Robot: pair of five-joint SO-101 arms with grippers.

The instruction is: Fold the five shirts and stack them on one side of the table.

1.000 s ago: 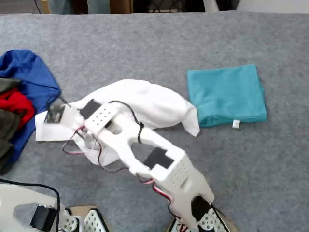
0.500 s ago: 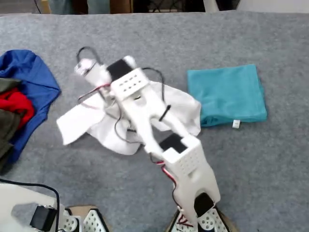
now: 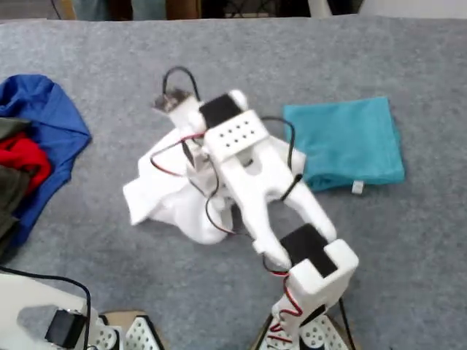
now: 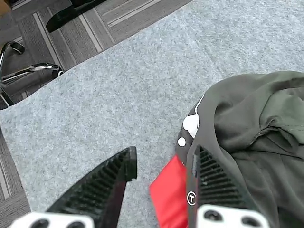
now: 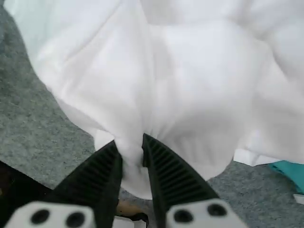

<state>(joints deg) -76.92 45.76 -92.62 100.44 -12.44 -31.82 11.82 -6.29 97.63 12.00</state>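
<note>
A white shirt (image 3: 164, 200) lies bunched in the middle of the grey table. My right gripper (image 5: 129, 145) is shut on a pinch of its cloth, which hangs gathered from the fingers. In the high view that arm reaches over the shirt, its gripper (image 3: 182, 135) at the shirt's middle. A folded teal shirt (image 3: 343, 142) lies flat to the right, close to the arm. At the left edge sits a pile with a blue shirt (image 3: 44, 117), a red shirt (image 3: 25, 157) and a dark olive shirt (image 4: 256, 137). My left gripper (image 4: 161, 161) hangs open above that pile, holding nothing.
The left arm's base (image 3: 44, 321) sits at the near left corner and the right arm's base (image 3: 306, 328) at the near middle. Bare grey table (image 3: 408, 248) lies at the near right and along the far side. Floor and a chair leg (image 4: 28, 71) lie beyond the table's edge.
The right arm swung from the left toward the far middle with the white shirt's cloth pinched. The shirt was dragged right and bunched up. The left arm stayed still.
</note>
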